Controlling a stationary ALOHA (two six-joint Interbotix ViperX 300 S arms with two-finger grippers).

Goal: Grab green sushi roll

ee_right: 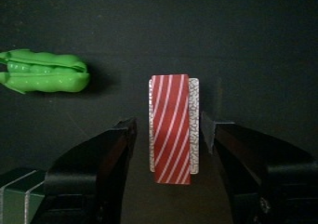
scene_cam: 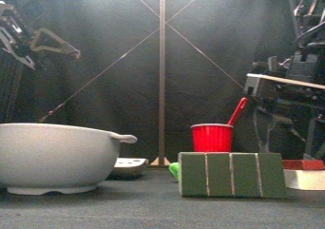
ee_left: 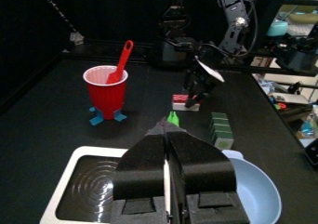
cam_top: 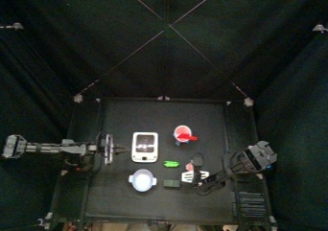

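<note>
right gripper hangs with jaws spread straddling a red-and-white striped sushi block, not the target. the green ribbed rectangular sushi roll sits at the table's front, between the white bowl and that striped piece. best move, probably: lift clear, shift toward the green roll, centre jaws across its short side before closing. left gripper pressed together, parked left of the bowl and a white toy stove.

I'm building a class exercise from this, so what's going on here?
The right gripper hangs open over a red striped piece, a jaw on either side. The green sushi roll lies untouched nearby, in front of the red cup. The left gripper is shut to the left of the white toy stove.
</note>
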